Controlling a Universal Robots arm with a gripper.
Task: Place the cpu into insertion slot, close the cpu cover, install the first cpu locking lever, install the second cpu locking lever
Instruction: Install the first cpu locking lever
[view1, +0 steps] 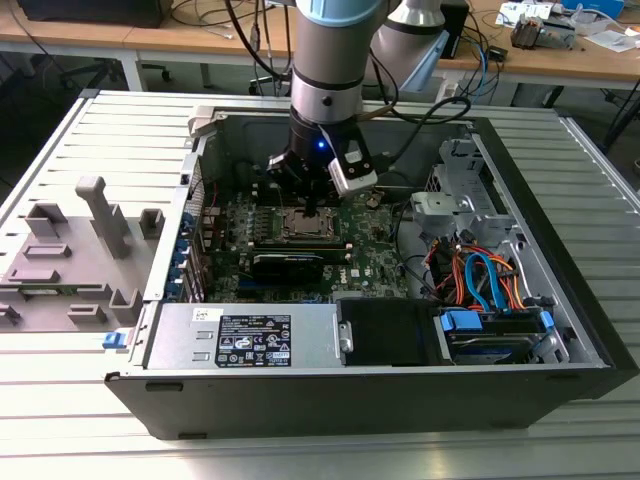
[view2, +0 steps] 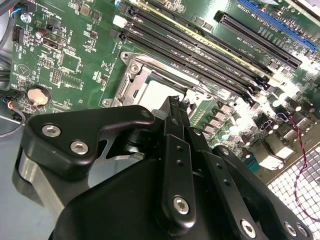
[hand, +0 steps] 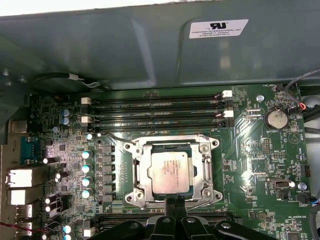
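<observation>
The cpu (hand: 170, 171), a small square chip with a silvery top, lies in the insertion slot (hand: 167, 148) on the green motherboard. Flat around the chip lies the cpu cover (hand: 172, 142), a silvery frame with the chip showing through its window. A thin wire lever (hand: 115, 138) runs off one corner of the socket. My gripper (hand: 174, 201) hovers at the socket's edge with its black fingertips pressed together and nothing between them. In the second wrist view my gripper (view2: 175, 104) reaches over the chip (view2: 157, 92). In the exterior view my gripper (view1: 313, 207) hangs just above the socket (view1: 303, 226) inside the open computer case.
Long black memory slots (hand: 160, 112) run beside the socket, with a coin battery (hand: 274, 118) nearby. The case wall (hand: 125, 55) rises behind them. A power supply (view1: 250, 335) and a drive bay with cables (view1: 480, 280) fill the case's near side. A grey fixture (view1: 70, 250) sits outside, at the exterior view's left.
</observation>
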